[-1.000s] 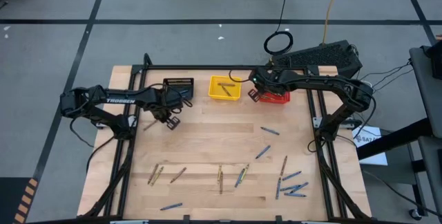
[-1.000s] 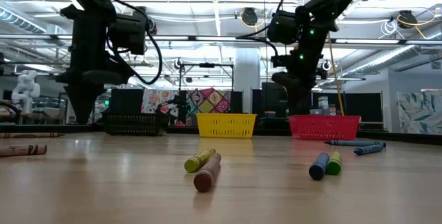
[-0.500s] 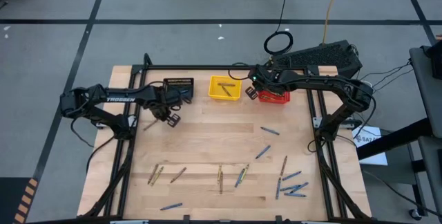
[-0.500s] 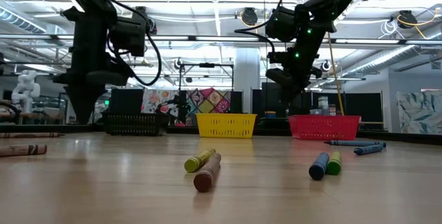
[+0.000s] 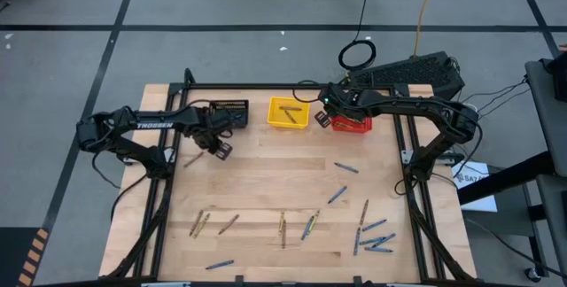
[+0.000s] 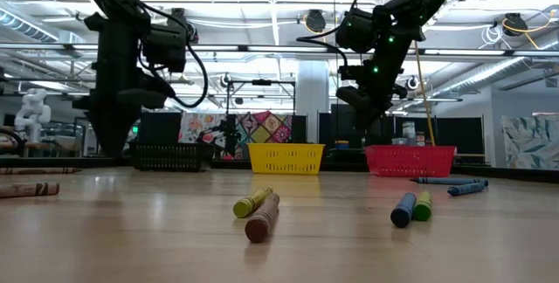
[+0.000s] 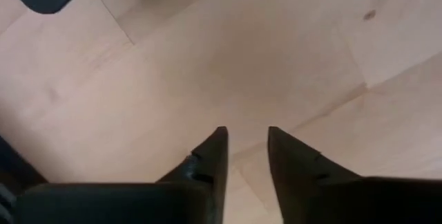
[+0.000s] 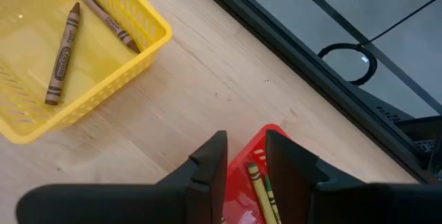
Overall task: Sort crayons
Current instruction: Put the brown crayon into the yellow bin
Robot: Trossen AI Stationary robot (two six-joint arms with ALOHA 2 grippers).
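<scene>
Well, the left gripper [image 7: 245, 137] has its fingers parted with nothing between them, only bare wood underneath. It hangs just in front of the black basket [image 5: 229, 110]. The right gripper [image 8: 245, 141] is likewise spread and empty. It hovers over the near rim of the red basket [image 8: 252, 158], where at least one olive-yellow crayon [image 8: 257, 182] lies. Just beyond its fingers sits the yellow basket [image 8: 148, 23] with two brown crayons [image 8: 63, 54] in it.

From either pair of fingers, the loose crayons [image 5: 337, 195] lie away from the baskets, toward the table's near edge. The closest to the right fingers is a blue one [image 5: 345, 168], its long axis running mostly across the table. What looks like a thin tan stick [image 5: 190, 159] lies slantwise just beside the left fingers. Most of the blue ones cluster on the right arm's side.

I count three baskets and roughly fifteen loose crayons; some overlap, so the total is not exact.
</scene>
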